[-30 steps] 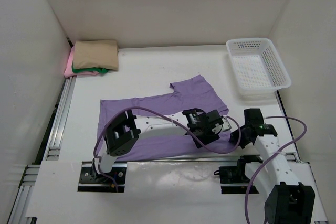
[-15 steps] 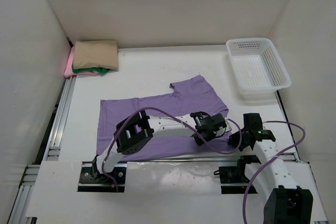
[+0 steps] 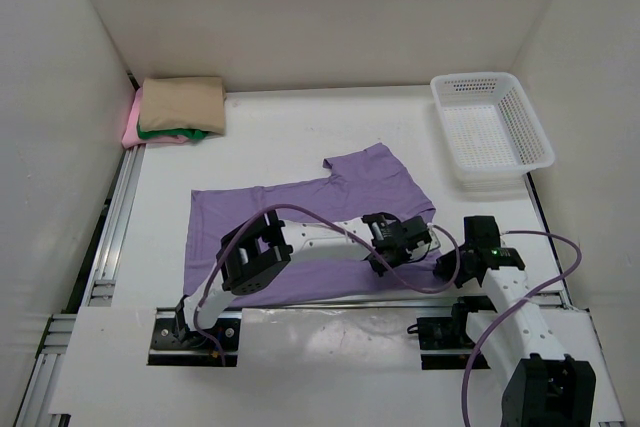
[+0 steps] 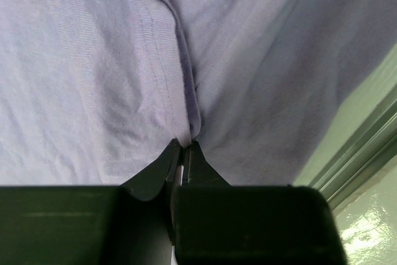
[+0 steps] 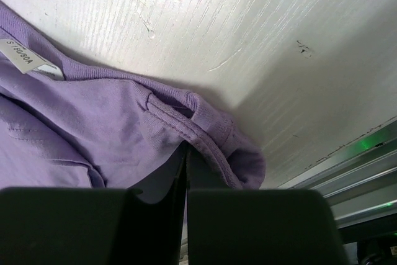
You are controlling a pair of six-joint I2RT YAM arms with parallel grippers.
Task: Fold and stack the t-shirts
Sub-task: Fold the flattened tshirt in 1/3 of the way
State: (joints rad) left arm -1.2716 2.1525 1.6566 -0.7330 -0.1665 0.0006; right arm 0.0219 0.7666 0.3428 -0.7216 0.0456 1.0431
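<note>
**At the near right of the worktop (image 3: 280, 137), both claws pinch the purple shirt (image 3: 300, 202)**

On the worktop's middle and near side the purple shirt lies spread flat, well apart from the stack (image 3: 180, 112) of folded shirts in the far left corner and from the basket (image 3: 447, 129) at the far right. Its long axis runs left to right, roughly along the near edge. The label (image 5: 23, 55) in the right wrist view puts the neck at the right end, so the hem points left. One sleeve (image 3: 365, 162) juts toward the back.

The left claw (image 3: 400, 244) is pressed together on a ridge of hemmed cloth, a thin fold caught between its tips. The right claw (image 3: 447, 267), just beside it and nearer the corner, is likewise clamped on a bunched seam close to the worktop's edge rail.

The step in hand looks like a fold of the near edge over toward the back. To do it well, I would lift both claws together and only high enough to clear the cloth below. The two pinches should keep level so the edge between them is taut and not twisted. They should then travel toward the back, across the long axis. The pinches sit close together, so the far sleeve may drag or lag. Lay the edge down square before letting go.
</note>
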